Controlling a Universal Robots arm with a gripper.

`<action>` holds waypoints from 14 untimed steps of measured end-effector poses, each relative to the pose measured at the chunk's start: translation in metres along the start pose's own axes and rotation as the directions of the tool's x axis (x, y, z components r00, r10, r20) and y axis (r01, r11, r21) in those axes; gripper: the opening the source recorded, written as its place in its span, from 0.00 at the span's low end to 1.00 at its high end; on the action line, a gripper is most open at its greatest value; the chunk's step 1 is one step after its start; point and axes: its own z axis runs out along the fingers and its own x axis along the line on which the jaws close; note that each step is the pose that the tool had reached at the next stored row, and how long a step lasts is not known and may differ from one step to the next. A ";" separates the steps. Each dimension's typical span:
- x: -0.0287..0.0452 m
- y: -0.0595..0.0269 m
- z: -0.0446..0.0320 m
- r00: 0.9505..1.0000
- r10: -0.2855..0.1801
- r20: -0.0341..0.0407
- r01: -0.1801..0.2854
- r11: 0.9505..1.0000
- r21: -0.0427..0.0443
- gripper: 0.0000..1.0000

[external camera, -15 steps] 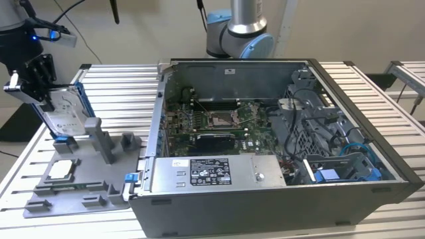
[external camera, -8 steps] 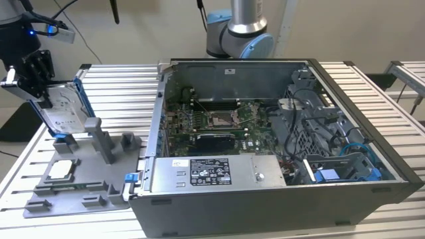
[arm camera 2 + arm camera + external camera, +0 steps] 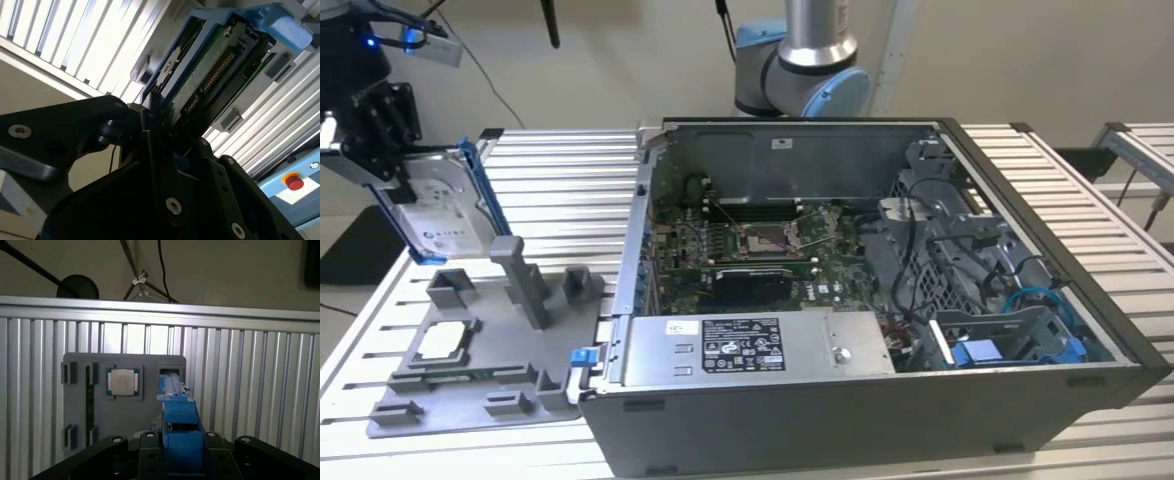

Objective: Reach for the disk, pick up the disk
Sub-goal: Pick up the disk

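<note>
One gripper point(image 3: 396, 178), clenched on the blue-framed disk point(image 3: 450, 215), near the grey fixture point(image 3: 470, 392).

Behind the open computer case point(image 3: 854, 425), the arm point(image 3: 817, 25) is a silver-grey tube ending in a rounded joint capped in pale blue, while the gripper point(image 3: 384, 160) to the case's left in the exterior view — matt black, angular, blocky — shows small silver screw heads point(image 3: 173, 204) in the second wrist view.
</note>
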 end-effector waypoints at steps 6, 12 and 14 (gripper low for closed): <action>0.0000 0.0002 -0.0100 1.000 0.000 0.000 0.000 1.000 0.000 0.00; 0.0001 0.0003 -0.0191 1.000 0.000 0.000 0.000 1.000 0.000 0.00; 0.0001 0.0004 -0.0221 1.000 0.000 0.000 0.000 1.000 0.000 0.00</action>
